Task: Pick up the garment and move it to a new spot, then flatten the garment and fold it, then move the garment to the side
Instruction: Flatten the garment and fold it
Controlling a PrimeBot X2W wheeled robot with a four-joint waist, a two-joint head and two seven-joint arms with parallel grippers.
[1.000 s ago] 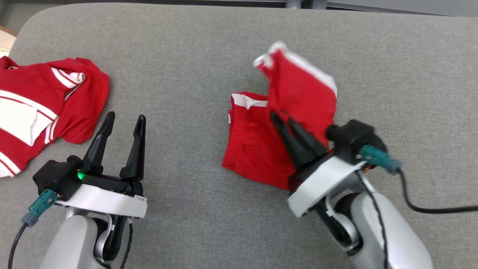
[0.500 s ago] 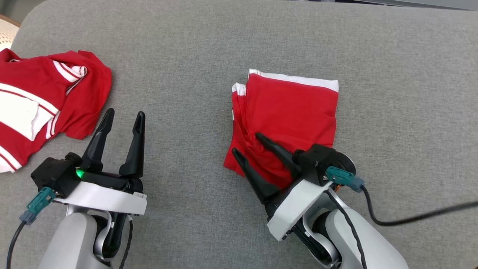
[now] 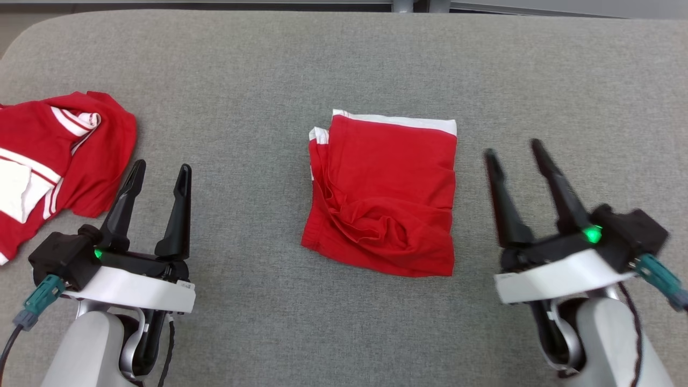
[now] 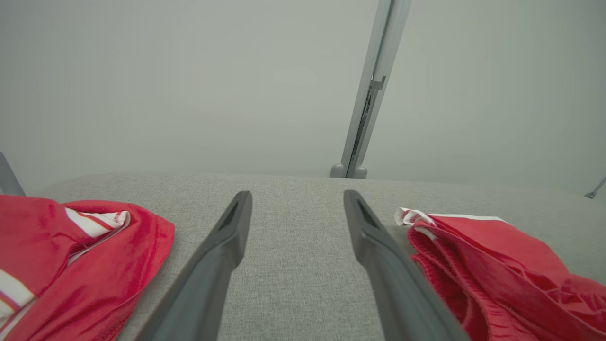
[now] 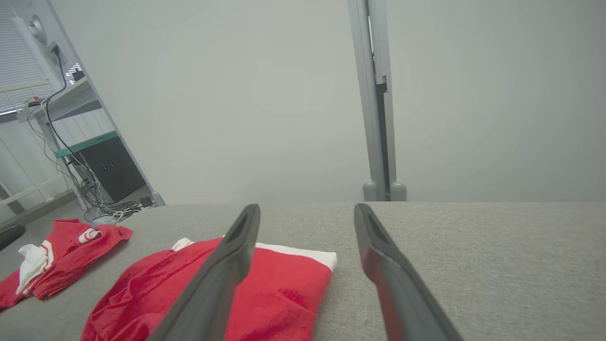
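Now the red garment point(image 3: 384, 196) lies folded into a rough square near the middle of the grey padded surface point(image 3: 269, 64), free of both grippers; a white band point(image 3: 398, 120) runs along its far edge, a second white-trimmed corner peeps out at its far left, and its near left part is bunched into creases rather than flat; the left gripper point(image 3: 162, 164) hovers over the surface to the garment's left, its two dark fingers spread apart and holding nothing; the right gripper point(image 3: 511, 148) sits just to the garment's right, apart from it, its fingers likewise parted and empty, a green light point(image 3: 593, 234) glowing at its base; in the right wrist view the garment lies beneath and to both sides of that gripper's left finger, reaching into view between the two; a red top with white stripes point(image 3: 54, 156) lies crumpled at the surface's left edge, well apart from the folded piece; beyond the far edge stands a pale upright post point(image 5: 376, 94).
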